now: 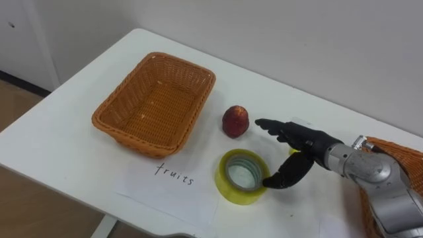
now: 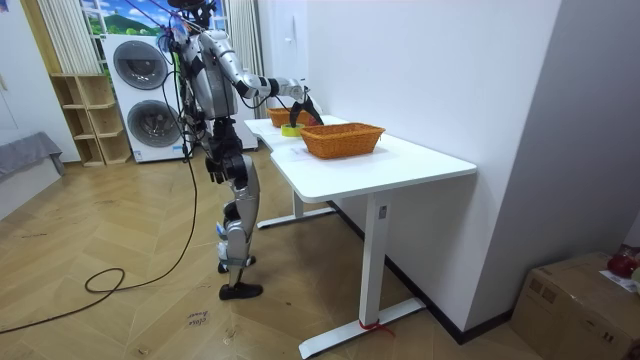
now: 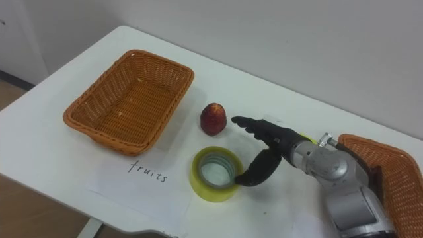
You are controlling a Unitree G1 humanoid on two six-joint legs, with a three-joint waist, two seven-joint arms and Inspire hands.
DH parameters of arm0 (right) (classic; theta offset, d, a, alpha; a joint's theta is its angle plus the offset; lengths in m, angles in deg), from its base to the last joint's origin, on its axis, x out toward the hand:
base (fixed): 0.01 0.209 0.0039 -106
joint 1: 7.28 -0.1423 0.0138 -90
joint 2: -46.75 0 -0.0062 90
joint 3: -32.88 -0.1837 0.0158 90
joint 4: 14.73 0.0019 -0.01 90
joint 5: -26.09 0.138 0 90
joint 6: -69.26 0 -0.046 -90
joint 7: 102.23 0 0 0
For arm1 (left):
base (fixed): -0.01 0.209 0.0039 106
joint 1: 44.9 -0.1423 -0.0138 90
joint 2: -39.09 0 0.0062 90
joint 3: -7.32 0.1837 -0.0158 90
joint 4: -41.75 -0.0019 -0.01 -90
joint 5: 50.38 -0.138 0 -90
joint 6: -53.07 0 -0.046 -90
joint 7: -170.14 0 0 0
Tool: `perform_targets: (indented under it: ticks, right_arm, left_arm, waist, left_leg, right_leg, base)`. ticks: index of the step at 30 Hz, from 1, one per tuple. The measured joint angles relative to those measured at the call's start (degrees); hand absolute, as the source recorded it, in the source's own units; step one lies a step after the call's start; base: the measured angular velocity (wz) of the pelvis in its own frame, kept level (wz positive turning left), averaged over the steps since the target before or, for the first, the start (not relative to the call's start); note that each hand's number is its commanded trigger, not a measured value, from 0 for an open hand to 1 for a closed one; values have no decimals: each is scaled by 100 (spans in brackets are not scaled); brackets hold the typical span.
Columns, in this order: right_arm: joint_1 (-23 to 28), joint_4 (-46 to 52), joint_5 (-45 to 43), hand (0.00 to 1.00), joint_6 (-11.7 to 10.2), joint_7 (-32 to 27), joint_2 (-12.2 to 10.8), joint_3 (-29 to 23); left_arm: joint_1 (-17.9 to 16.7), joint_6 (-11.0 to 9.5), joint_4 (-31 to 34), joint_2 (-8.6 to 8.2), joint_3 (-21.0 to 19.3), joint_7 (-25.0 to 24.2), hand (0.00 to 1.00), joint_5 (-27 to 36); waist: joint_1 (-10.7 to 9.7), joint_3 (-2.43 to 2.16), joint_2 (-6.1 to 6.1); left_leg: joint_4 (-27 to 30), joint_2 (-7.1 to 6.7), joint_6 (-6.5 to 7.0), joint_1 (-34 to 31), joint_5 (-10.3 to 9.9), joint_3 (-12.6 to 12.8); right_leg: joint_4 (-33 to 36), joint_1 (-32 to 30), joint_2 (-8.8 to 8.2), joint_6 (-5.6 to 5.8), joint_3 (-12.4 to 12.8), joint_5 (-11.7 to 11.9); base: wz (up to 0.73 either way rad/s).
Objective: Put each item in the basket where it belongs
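Observation:
A red apple (image 1: 235,121) stands on the white table (image 1: 59,132), just right of an empty wicker basket (image 1: 106,122). In front of the basket lies a paper label reading "fruits" (image 1: 173,177). A yellow roll of tape (image 1: 225,186) lies flat in front of the apple. My right hand (image 1: 307,142) reaches in from the right and is open. Its fingers stretch out toward the apple and stop short of it. Its thumb points down at the right rim of the tape roll. A bit of something yellow peeks out behind the hand.
A second wicker basket (image 1: 403,155) sits at the table's right end, beside my right forearm. The wall runs close behind the table. In the room view I stand at the table's long side, with washing machines (image 2: 140,90) and a shelf behind me.

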Motion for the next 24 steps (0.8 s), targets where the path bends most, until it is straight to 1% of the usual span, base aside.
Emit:
perform_targets:
  ticks: [7,13,18,21,24]
  right_arm:
    - [-1,32,3,0,109,0,-2,-2]
    - [-1,32,5,0,112,-4,-26,-5]
    - [-2,28,149,0,116,-114,-39,-19]
    - [-2,-4,212,0,122,-191,-39,-53]
    - [-2,-21,301,0,221,-249,-39,-53]
  left_arm:
    - [5,38,1,-14,0,30,0,0]
    - [-23,74,1,-41,25,37,0,4]
    - [-35,94,11,-83,23,37,0,0]
    - [-76,134,125,-146,18,36,0,0]
    - [-131,178,224,-195,19,36,0,2]
  waist:
    - [-6,-15,46]
    - [11,-31,95]
    - [71,-19,152]
    - [121,-4,174]
    - [125,-3,175]
  left_leg:
    - [-1,1,0,1,1,0]
    - [3,0,-1,17,1,-1]
    - [14,1,-1,14,1,-2]
    - [32,1,-2,4,0,-9]
    - [53,-1,-4,-10,-1,-29]
  right_leg:
    - [0,0,0,0,2,0]
    - [0,13,1,0,30,0]
    - [1,15,1,0,33,0]
    - [3,21,1,0,26,0]
    - [5,28,1,0,2,0]
  base:
    - [0]
    - [0]
    - [0]
    - [0]
    - [3]
